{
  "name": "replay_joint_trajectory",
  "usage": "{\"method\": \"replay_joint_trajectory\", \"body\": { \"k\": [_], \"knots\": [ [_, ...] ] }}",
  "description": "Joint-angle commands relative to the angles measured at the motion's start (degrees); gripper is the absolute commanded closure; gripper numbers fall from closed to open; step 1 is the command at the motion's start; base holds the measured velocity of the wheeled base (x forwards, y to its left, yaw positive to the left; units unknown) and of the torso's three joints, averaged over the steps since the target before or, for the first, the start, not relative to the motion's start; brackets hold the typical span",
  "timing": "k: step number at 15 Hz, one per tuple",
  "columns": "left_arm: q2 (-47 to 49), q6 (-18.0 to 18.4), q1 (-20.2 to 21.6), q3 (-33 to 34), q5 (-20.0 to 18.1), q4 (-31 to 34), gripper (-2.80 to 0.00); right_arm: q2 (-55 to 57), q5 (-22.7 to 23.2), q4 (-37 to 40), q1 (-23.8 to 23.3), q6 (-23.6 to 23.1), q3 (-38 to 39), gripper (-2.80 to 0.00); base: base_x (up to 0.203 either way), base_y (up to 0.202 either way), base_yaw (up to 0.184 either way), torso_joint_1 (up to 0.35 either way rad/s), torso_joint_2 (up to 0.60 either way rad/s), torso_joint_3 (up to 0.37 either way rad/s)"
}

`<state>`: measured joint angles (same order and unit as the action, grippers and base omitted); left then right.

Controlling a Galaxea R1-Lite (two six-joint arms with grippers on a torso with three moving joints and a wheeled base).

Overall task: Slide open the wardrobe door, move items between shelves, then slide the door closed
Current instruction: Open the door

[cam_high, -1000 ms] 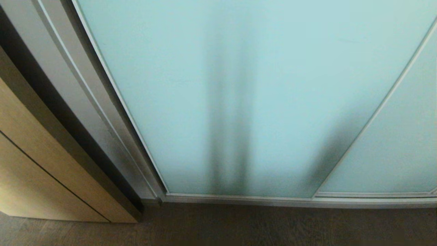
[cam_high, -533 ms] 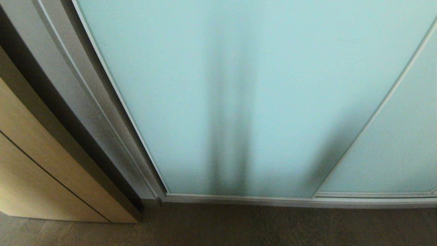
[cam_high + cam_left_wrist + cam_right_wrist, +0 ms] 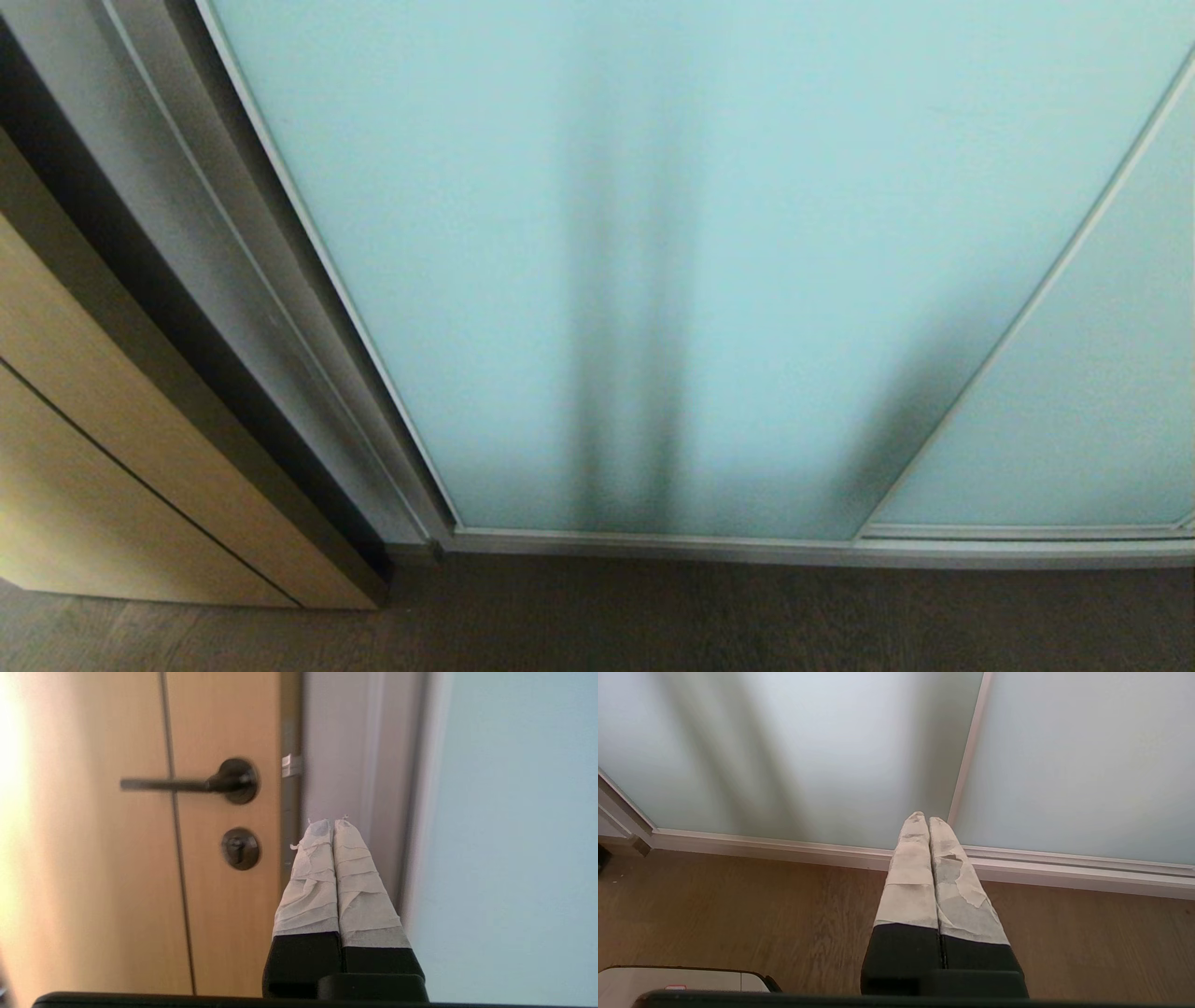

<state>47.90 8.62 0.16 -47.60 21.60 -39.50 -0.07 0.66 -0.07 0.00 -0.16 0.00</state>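
Two frosted aqua panels across the head view: the sliding wardrobe door [image 3: 579, 233] filling the middle, fully shut against the grey frame post [image 3: 233, 308] on its left, and a second panel [image 3: 1074, 420] overlapping at the right behind a thin silver frame edge. One silver bottom track [image 3: 747, 546] above dark wood floor [image 3: 653, 616]. One wood-grain door [image 3: 84, 448] at far left, with one dark lever handle [image 3: 187, 784] and one keyhole plate [image 3: 240, 848]. No arm in the head view. Left gripper [image 3: 332, 822] raised, aimed at the frame post beside the aqua glass, two taped fingers pressed together, holding nothing. Right gripper [image 3: 924, 817] low, aimed at the track where both panels meet, two taped fingers likewise pressed together, empty.
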Motion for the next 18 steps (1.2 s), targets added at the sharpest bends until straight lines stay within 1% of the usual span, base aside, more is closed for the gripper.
{"method": "replay_joint_trajectory", "body": {
  "k": [1,5,9,11,15,18],
  "knots": [
    [9.3,-0.1,0.0,-2.4,1.6,-1.7,0.0,0.0,0.0,0.0,0.0,0.0,0.0,0.0,0.0,0.0,0.0,0.0,0.0,0.0],
    [17.8,0.0,-0.1,-5.8,1.5,-7.1,0.0,0.0,0.0,0.0,0.0,0.0,0.0,0.0,0.0,0.0,0.0,0.0,0.0,0.0],
    [22.3,-0.1,-0.3,-9.2,0.7,-7.0,0.0,0.0,0.0,0.0,0.0,0.0,0.0,0.0,0.0,0.0,0.0,0.0,0.0,0.0],
    [23.9,-0.3,-1.1,-10.5,-0.8,-6.8,0.0,0.0,0.0,0.0,0.0,0.0,0.0,0.0,0.0,0.0,0.0,0.0,0.0,0.0],
    [26.9,-0.4,-1.4,-11.4,-2.1,-6.9,0.0,0.0,0.0,0.0,0.0,0.0,0.0,0.0,0.0,0.0,0.0,0.0,0.0,0.0],
    [28.5,-0.5,-1.4,-11.9,-1.8,-7.3,0.0,0.0,0.0,0.0,0.0,0.0,0.0,0.0,0.0,0.0,0.0,0.0,0.0,0.0]
  ]
}}
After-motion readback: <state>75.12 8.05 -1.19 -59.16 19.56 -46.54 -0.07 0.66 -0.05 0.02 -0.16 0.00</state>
